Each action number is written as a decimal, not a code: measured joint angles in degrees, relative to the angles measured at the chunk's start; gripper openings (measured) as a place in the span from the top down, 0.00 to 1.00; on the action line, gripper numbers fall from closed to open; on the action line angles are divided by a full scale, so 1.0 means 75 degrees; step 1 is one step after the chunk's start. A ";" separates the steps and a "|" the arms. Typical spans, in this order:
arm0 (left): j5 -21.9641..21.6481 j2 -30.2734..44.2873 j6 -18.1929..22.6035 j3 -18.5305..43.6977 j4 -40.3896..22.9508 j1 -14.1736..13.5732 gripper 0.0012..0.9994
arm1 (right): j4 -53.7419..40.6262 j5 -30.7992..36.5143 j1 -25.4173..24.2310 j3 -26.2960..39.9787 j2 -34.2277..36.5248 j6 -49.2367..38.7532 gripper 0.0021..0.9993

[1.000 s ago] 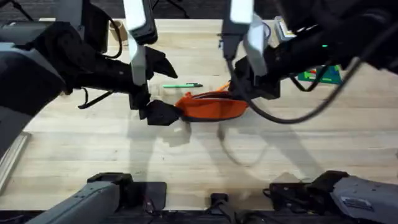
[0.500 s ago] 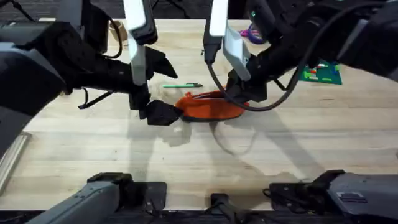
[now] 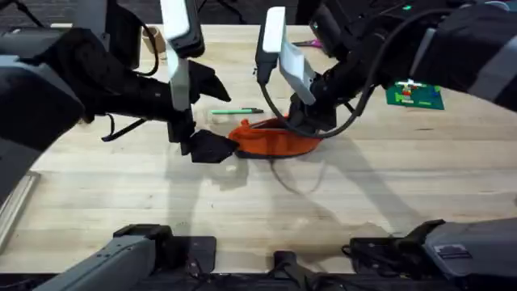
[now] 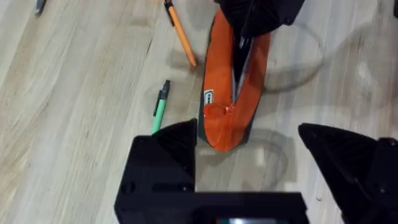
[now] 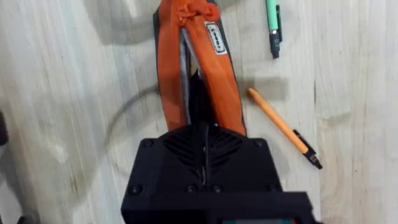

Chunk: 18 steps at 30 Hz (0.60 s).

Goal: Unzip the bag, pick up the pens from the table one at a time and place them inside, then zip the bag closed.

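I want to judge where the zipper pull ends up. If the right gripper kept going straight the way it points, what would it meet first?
Most likely the bag itself: the right gripper sits on the zipper line, pointing along the opening toward the pouch's far end, near the left gripper. Depth is unclear.

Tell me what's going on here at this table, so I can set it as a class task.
Two robot arms are working on an orange pencil pouch on the wooden table. The right gripper is down on the pouch's zipper, which is partly open. The left gripper is open, straddling the pouch's end. The green pen and the orange pen lie on the table beside the pouch, not yet inside.
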 joint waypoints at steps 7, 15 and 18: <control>0.0000 0.0000 0.0000 0.0000 0.0003 0.0000 0.01 | 0.0240 -0.0003 0.0000 0.0024 0.0478 0.0000 0.97; 0.0000 0.0000 0.0000 0.0000 0.0003 0.0000 0.01 | 0.0272 -0.0006 0.0000 0.0024 0.0776 0.0002 0.96; 0.0000 0.0001 0.0000 0.0000 0.0003 0.0000 0.01 | 0.0270 -0.0005 0.0000 0.0024 0.0776 0.0005 0.88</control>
